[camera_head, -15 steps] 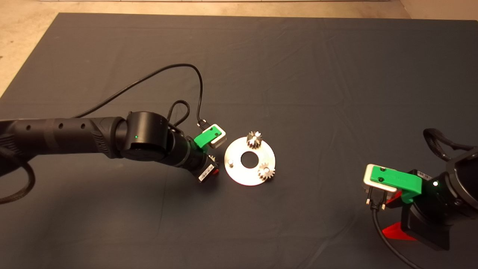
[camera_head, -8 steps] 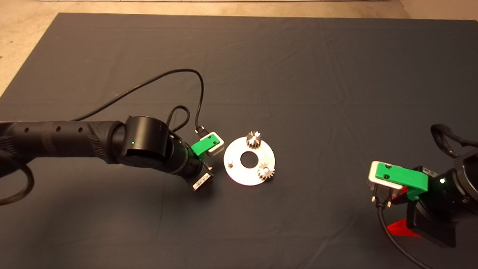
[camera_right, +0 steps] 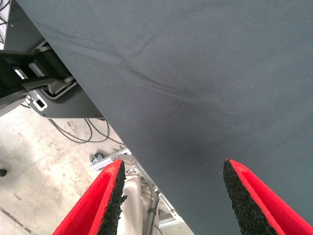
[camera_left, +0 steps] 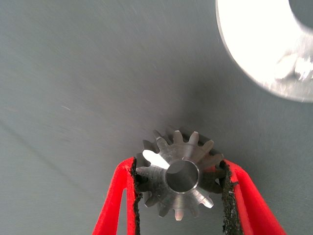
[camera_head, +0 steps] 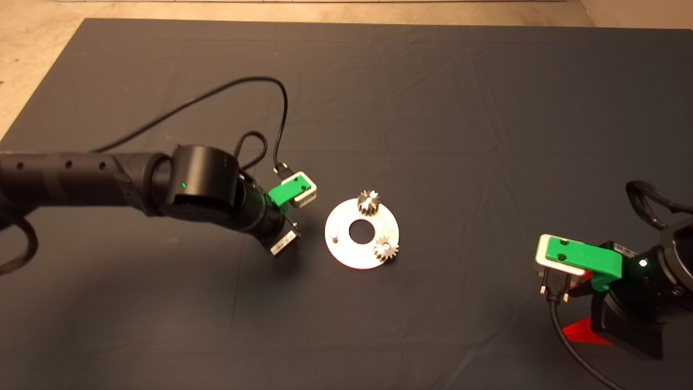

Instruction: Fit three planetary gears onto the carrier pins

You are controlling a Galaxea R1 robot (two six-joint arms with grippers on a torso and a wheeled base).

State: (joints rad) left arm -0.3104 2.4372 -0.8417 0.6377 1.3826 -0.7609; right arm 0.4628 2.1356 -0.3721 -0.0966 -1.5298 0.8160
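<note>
Beside disc [camera_head: 361,233], left gripper [camera_left: 178,178] gripping gear [camera_left: 178,177]

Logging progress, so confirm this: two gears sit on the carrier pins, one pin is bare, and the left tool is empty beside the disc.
Wrong on one point: the left tool is not empty. The left wrist view shows it shut on the third gear. The rest stands.

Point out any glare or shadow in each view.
Left wrist view: the disc is blown out white, and the held gear casts a soft shadow on the mat. Head view: warm light, with the left gripper shadowing the mat. Right wrist view: even, no glare.
</note>
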